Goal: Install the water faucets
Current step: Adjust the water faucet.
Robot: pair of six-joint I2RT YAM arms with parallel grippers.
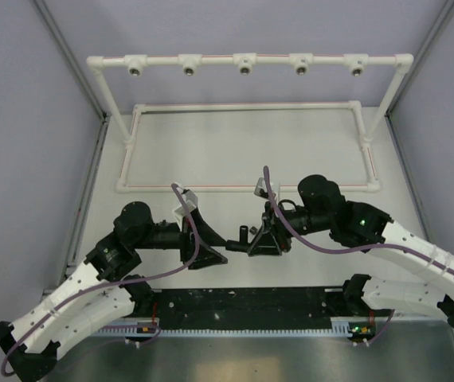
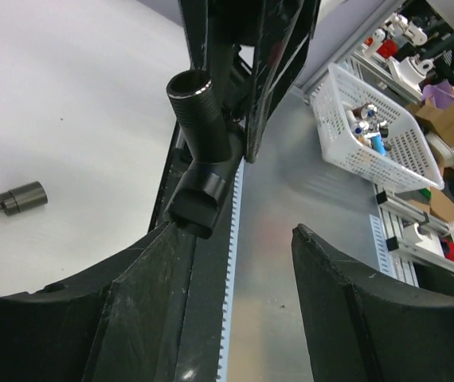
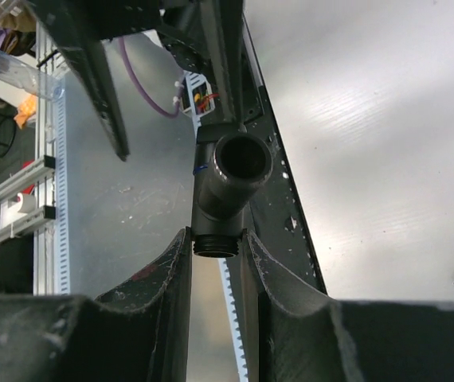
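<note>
My right gripper is shut on a black T-shaped faucet, pinching its threaded end between the fingertips. In the top view the right gripper holds the faucet high above the table's front middle. My left gripper is open with its jaws wide apart, right in front of the same faucet. Its left fingertip sits against the faucet's lower end. In the top view the left gripper nearly meets the right one. The short stubby faucet is not in view.
A white pipe frame with several metal-ringed sockets stands at the back, above a flat white rectangle. A small grey metal piece lies on the table. A white basket sits beyond the front rail.
</note>
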